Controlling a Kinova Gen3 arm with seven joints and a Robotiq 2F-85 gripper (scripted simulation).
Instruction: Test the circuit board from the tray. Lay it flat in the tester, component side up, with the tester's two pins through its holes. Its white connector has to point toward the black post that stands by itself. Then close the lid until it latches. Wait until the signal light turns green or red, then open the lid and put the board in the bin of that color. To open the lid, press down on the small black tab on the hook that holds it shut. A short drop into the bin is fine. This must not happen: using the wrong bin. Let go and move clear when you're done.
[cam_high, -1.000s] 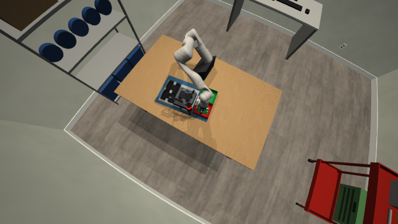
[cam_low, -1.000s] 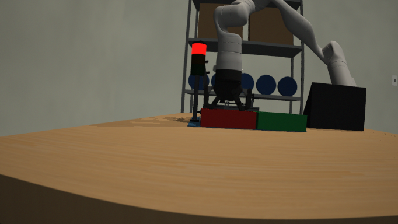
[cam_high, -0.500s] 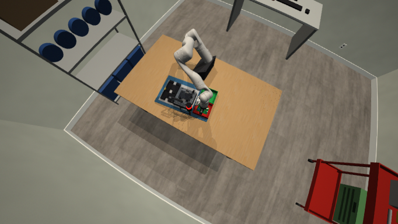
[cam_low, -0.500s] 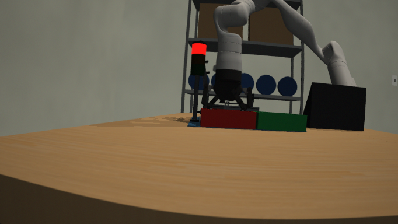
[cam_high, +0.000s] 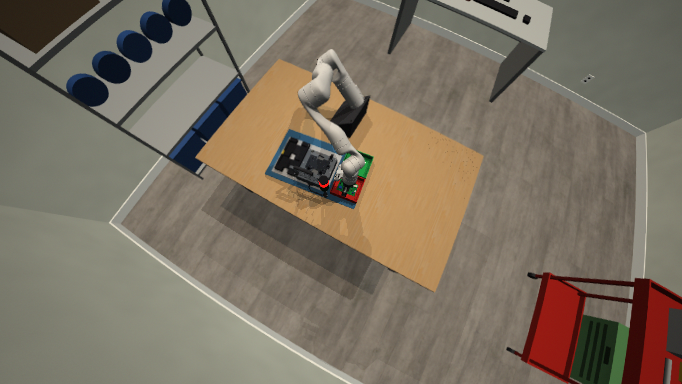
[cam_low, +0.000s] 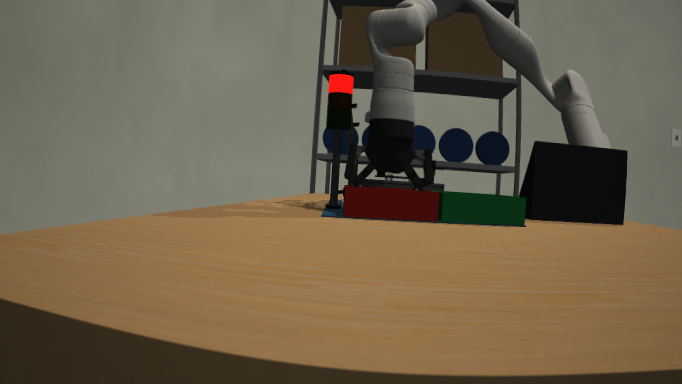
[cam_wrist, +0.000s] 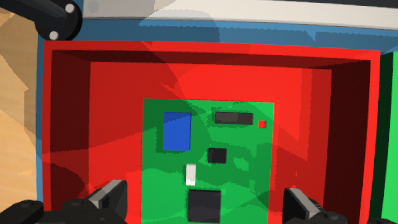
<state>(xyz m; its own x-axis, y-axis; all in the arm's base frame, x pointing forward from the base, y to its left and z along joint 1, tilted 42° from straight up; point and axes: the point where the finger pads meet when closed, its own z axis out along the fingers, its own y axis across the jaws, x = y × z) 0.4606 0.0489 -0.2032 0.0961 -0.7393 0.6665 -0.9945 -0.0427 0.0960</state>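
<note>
Top view, gripper: You see the gripper (cam_high: 347, 189) (cam_low: 391, 184) (cam_wrist: 204, 202) low at the red bin (cam_high: 356, 199) (cam_low: 391, 203) (cam_wrist: 210, 49); the arm's wrist hides part of it.
Top view, tester: Its black parts (cam_high: 317, 162) merge; you cannot make out the latch tab.
Exterior view, signal light: The upper, red section of the signal light (cam_high: 324, 183) (cam_low: 341, 84) is lit.
Exterior view, bins: The red bin's wall hides its contents and the fingertips from you; the green bin (cam_high: 368, 167) (cam_low: 483, 208) (cam_wrist: 390, 150) stands beside it.
Wrist view, end effector: Fingers open, one to each side of the circuit board (cam_high: 348, 190) (cam_wrist: 235, 170), gripping nothing.
Wrist view, circuit board: Inside the red bin, component side up; the frame cuts off its near end.
</note>
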